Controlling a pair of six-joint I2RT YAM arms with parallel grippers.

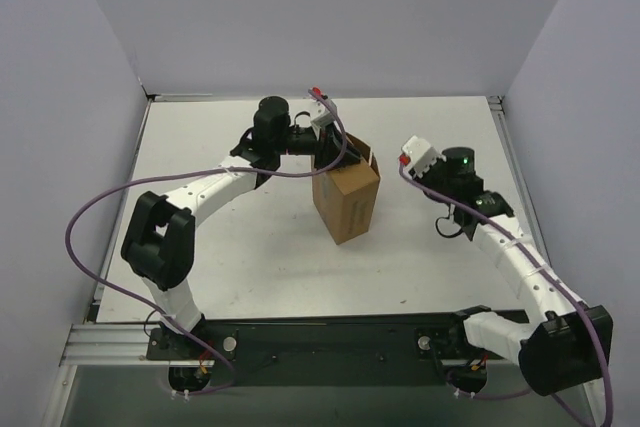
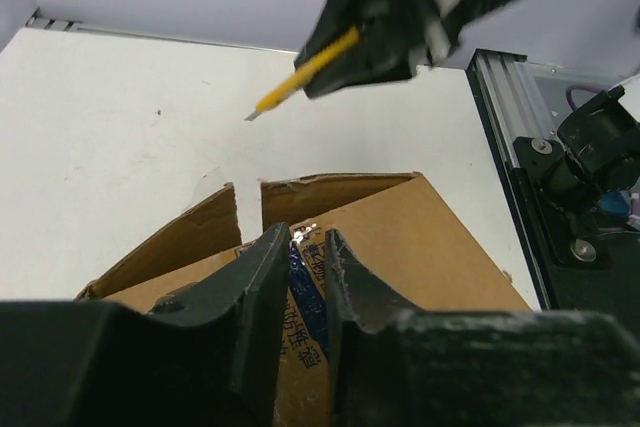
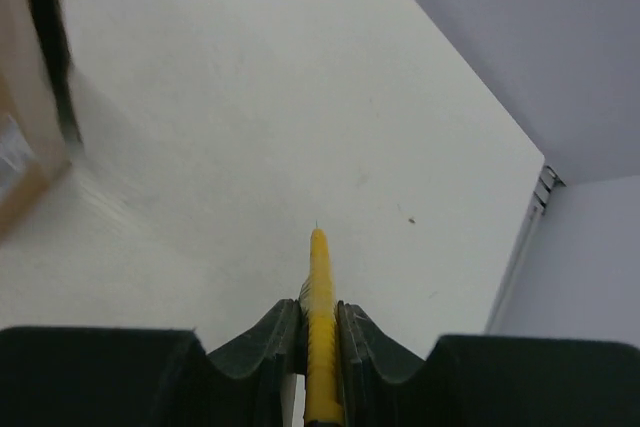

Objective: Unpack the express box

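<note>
standing here watching: the express box point(image 1: 346, 202) is up on its end about mid desk point(image 1: 250, 247), flaps open at the top. the left end effector point(image 2: 305, 243) is right at the mouth. its fingers are only a narrow slit apart, and a shiny packet with blue print point(image 2: 306, 297) shows in that slit. honestly can't tell if it's pinching the packet or just hanging over it. the right end effector point(image 3: 318, 309) is clamped on the yellow utility knife point(image 3: 319, 267), moving fast off to the box's right with the blade tip pointing out over bare desk.

so i'd say the cutting is done and the job now is getting the contents out. my two cents on doing it well:

- get a proper bite on the packet. glossy wrap looks slippery, so a fingertip nip probably slides off
- make sure it's the packet between the fingers and not the cardboard flap right beside it
- pull straight up along the box. it's tall and narrow on that end, so any sideways drag could tip it
- keep the knife hand well out of the way, or ditch the knife so that arm can steady the box
</note>
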